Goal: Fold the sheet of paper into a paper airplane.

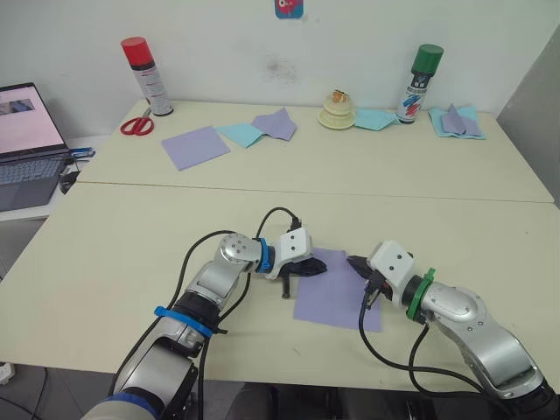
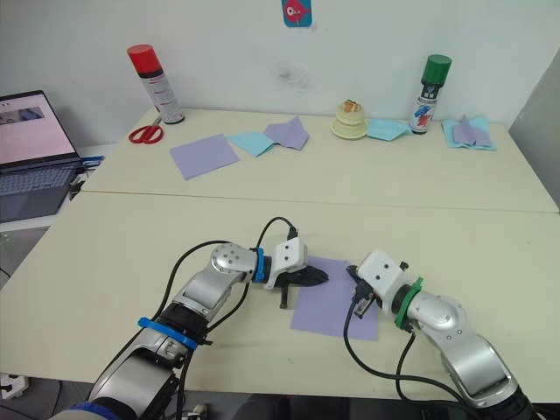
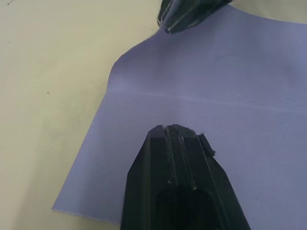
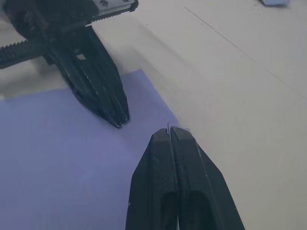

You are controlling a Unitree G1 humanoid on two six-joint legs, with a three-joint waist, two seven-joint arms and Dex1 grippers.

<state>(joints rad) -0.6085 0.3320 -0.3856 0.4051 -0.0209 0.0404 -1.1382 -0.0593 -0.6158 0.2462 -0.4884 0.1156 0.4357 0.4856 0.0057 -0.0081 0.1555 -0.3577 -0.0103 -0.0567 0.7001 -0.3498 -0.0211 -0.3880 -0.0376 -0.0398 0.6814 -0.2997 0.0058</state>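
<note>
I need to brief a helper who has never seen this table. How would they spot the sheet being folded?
On the near table, between the two end effectors, lies the sheet of paper. It is lavender, flat, with a centre crease; the other lavender sheets lie on the far table.

A laptop (image 1: 26,140) is cut off at the frame's left edge; spray can (image 1: 418,83) labels are illegible.

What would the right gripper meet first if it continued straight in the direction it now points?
Most likely the left gripper. The right gripper, fingers shut, points across the far corner of the sheet of paper at the left one's shut tips, just ahead. Depth is unclear, so it might pass beside them.
</note>
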